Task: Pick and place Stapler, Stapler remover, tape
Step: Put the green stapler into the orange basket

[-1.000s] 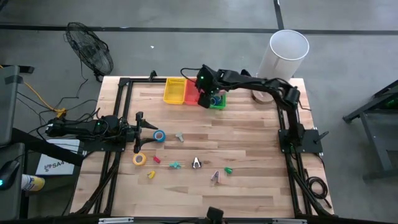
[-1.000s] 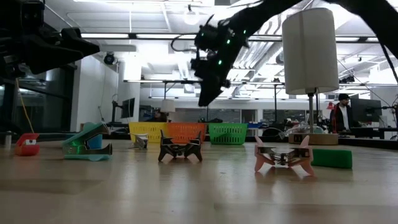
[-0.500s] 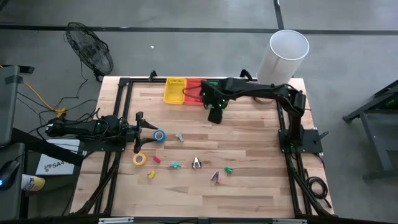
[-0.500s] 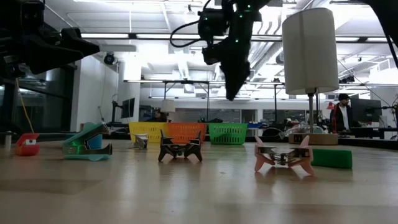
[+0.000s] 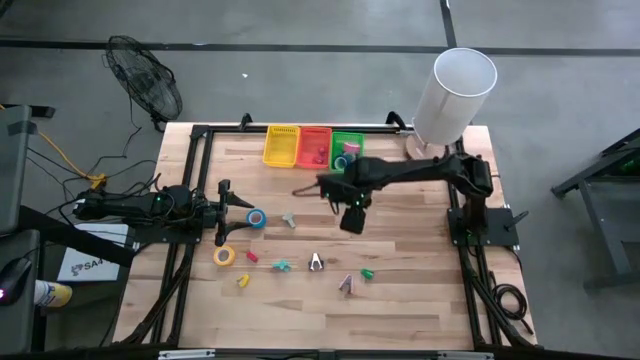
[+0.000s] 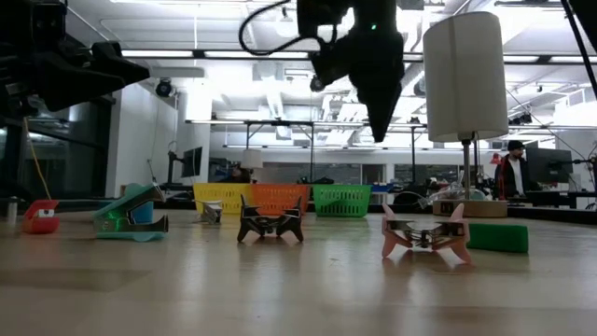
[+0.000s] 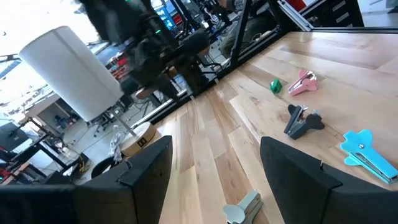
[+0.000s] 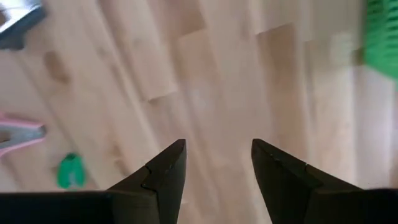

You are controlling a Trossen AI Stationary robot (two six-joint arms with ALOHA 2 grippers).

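Note:
In the high view a blue tape roll (image 5: 257,218) and a yellow tape roll (image 5: 224,256) lie flat on the table's left part. Small staplers and staple removers are scattered nearer: a grey-green remover (image 5: 289,219), a dark one (image 5: 316,262), a pink one (image 5: 346,285), a green stapler (image 5: 367,272). My right gripper (image 5: 351,222) hangs open above the table's middle, well clear of the wood in the low view (image 6: 384,131); bare boards lie below it (image 8: 217,152). My left gripper (image 5: 240,205) waits open beside the blue roll (image 7: 214,149).
Yellow (image 5: 281,146), red (image 5: 312,140) and green (image 5: 349,140) baskets stand in a row at the far edge; the green one holds a blue item. A white cylinder (image 5: 455,85) stands at the far right corner. A person stands in the room behind (image 6: 511,173).
My right gripper has swung away from above the baskets toward the table's near edge and now hangs over the table's middle. The left arm and the things on the table have kept still.

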